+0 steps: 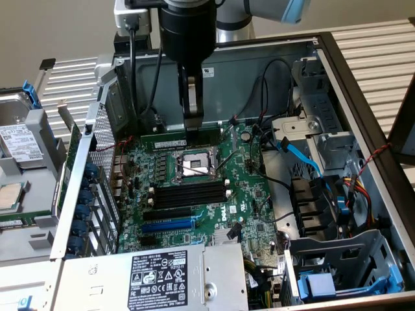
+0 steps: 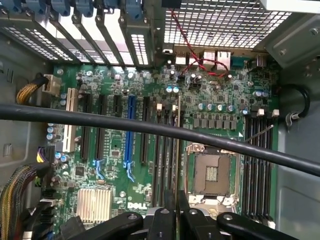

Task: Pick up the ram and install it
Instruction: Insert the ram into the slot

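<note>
We look into the open computer case (image 1: pixel 350 97), where the green motherboard (image 1: pixel 253 194) lies. The gripper (image 1: pixel 192 128) hangs above the CPU socket (image 1: pixel 194 165), its fingers (image 2: pixel 162 220) pinching the ram (image 1: pixel 165 137), held on edge just beside that socket.

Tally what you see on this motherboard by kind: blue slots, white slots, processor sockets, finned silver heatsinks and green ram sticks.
blue slot: 1
white slot: 1
processor socket: 1
finned silver heatsink: 1
green ram stick: 1
Total: 5
</note>
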You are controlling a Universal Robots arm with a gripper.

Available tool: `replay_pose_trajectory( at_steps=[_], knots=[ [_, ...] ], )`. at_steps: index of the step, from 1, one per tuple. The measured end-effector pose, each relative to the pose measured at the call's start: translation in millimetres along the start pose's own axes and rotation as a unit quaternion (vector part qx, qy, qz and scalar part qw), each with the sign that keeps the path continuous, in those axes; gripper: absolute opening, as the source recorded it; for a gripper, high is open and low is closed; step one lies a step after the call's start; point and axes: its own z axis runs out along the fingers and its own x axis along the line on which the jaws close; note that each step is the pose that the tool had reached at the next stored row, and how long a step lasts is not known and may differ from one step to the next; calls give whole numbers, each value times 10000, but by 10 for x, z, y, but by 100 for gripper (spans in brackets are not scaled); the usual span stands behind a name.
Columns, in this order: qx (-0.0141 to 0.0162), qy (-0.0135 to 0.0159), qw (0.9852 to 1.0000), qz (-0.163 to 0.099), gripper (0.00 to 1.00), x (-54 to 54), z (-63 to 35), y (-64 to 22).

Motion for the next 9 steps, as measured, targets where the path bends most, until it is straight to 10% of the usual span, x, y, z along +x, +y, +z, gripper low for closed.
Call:
replay_pose_trajectory(
  at_steps=[9],
  knots=[
    [0,0,10000,1,13,50,130,-14]
  ],
)
